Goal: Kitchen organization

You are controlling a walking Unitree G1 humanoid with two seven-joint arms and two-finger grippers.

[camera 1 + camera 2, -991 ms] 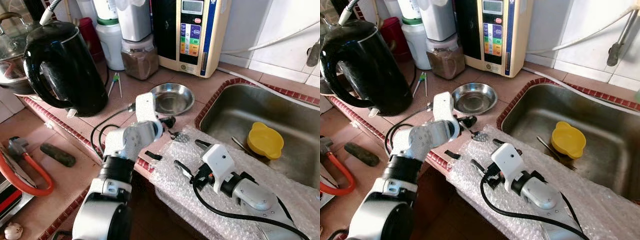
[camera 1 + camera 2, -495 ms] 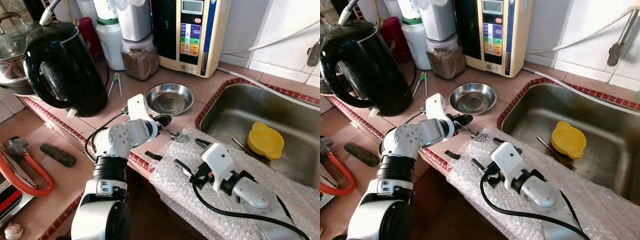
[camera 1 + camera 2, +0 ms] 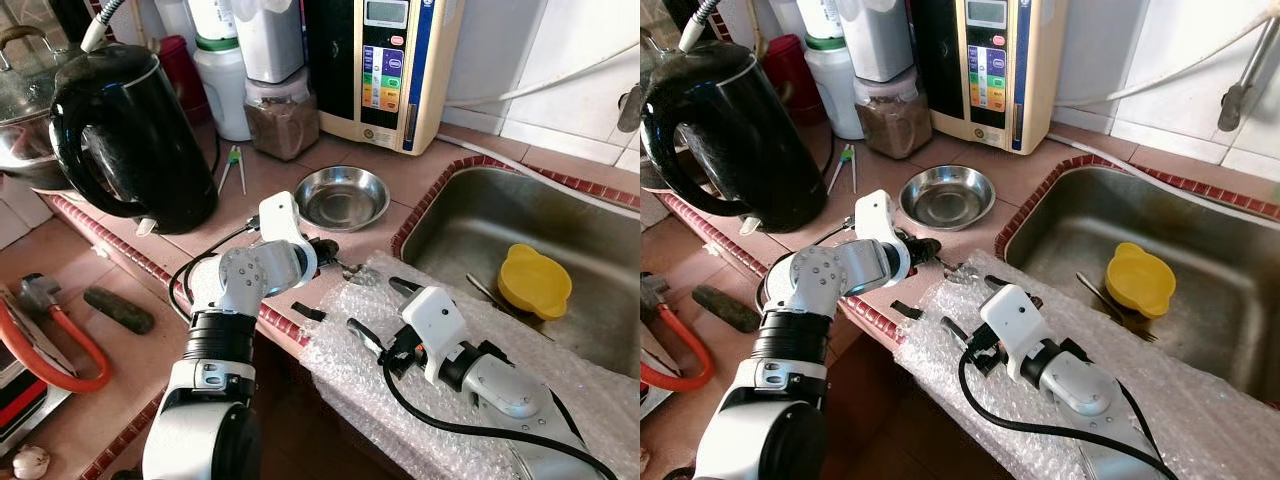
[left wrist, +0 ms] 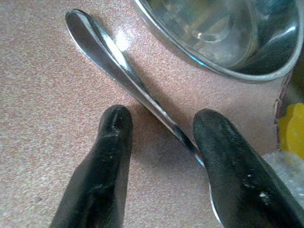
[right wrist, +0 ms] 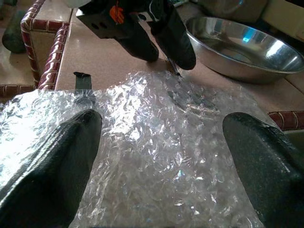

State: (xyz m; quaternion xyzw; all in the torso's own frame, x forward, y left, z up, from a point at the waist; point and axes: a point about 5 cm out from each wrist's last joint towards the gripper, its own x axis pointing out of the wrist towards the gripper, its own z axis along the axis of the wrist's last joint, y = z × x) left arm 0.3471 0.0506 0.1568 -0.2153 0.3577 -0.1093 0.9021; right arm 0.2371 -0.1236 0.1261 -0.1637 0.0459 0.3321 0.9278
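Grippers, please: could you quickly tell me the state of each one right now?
Left gripper: open, fingers on either side of the spoon handle on the counter.
Right gripper: open, empty, over the bubble wrap.

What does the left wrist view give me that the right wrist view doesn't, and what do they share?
Left wrist: the spoon handle lying on the counter, running between the left tool's open fingers, not yet pinched, plus a sliver of the yellow bowl.

Right wrist: the right tool open over the bubble wrap, with the left tool seen from the front, its tips down at the wrap's edge.

Both: the steel bowl just beyond the spoon, and the pink counter.
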